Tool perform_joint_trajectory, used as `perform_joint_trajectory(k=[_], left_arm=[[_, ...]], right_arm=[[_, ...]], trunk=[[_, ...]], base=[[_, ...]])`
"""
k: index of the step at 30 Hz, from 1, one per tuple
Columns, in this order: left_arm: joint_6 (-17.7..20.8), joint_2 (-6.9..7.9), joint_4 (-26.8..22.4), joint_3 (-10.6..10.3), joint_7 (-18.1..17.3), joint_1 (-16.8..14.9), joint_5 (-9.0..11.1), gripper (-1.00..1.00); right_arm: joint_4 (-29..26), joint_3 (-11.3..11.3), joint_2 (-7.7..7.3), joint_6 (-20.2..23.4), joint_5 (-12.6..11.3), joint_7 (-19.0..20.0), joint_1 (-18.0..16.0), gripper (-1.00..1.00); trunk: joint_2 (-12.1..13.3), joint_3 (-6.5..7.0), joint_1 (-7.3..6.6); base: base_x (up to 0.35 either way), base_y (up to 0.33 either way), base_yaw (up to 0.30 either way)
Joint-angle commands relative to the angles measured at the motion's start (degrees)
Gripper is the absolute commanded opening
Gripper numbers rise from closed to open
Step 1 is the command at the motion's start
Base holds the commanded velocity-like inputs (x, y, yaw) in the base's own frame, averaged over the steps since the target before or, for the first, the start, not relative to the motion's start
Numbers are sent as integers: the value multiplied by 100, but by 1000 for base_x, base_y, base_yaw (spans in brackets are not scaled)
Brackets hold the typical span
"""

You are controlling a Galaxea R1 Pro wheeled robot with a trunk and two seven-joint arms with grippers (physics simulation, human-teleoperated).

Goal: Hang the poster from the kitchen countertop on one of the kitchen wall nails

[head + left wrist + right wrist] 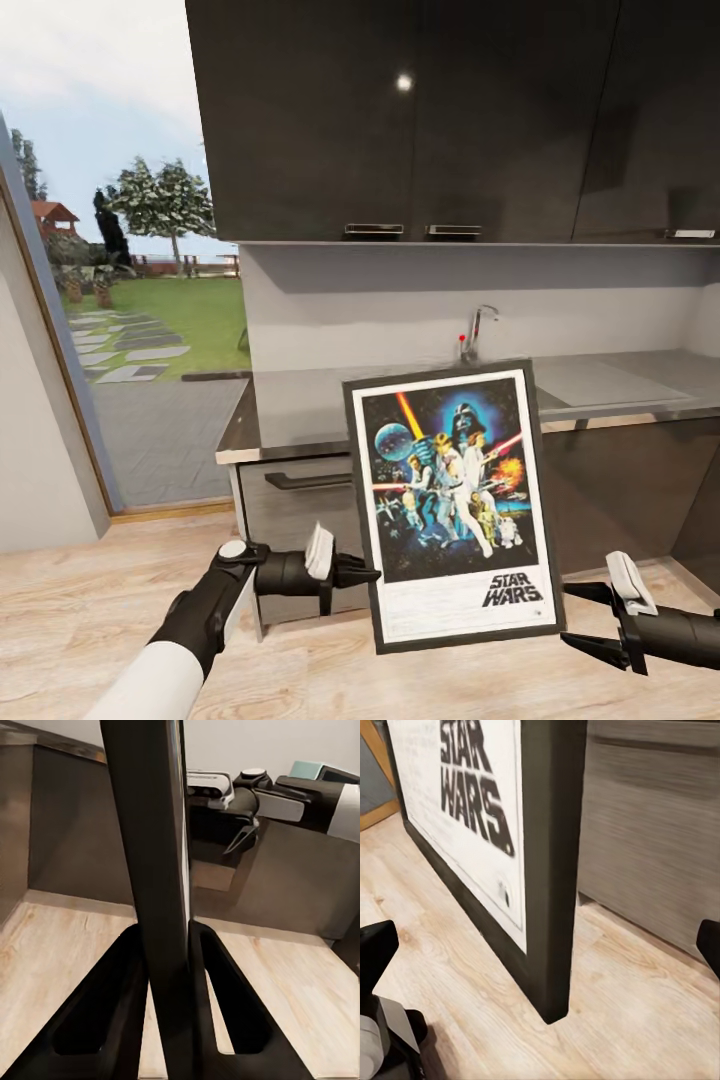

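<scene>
The Star Wars poster (pixel 455 500) hangs upright and slightly tilted in the air, in front of the grey kitchen countertop (pixel 300 410) with its curved faucet (pixel 478 330). My left gripper (pixel 370 573) is shut on the poster's left frame edge, low down. In the left wrist view both fingers (pixel 120 1005) pinch the black frame edge (pixel 150 832). My right gripper (pixel 572 615) stands open just right of the poster's lower right corner. In the right wrist view that corner (pixel 547 967) and the logo lie between the spread fingertips (pixel 375 952), untouched.
Dark upper cabinets (pixel 400 120) hang above the counter. A grey drawer front with a handle (pixel 300 482) sits under it. To the left, a glass opening (pixel 130 300) looks onto a garden. Light wood floor (pixel 100 600) lies below the arms.
</scene>
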Motion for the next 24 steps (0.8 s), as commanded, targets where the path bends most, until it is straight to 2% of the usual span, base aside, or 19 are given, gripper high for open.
perform_joint_trajectory(k=[1,7,24], left_arm=[[-35,-2,65,4,-15,-4,-56,-100],[-125,-2,185,0,-8,-4,-110,-100],[-141,-2,196,0,-20,-4,-102,-100]], right_arm=[[-4,-7,1,60,10,26,-4,100],[-3,-6,9,62,12,26,-4,100],[1,1,20,61,12,25,-4,100]], trunk=[[-4,-7,0],[-4,-7,0],[-4,-7,0]], base=[[0,0,0],[0,0,0],[0,0,0]])
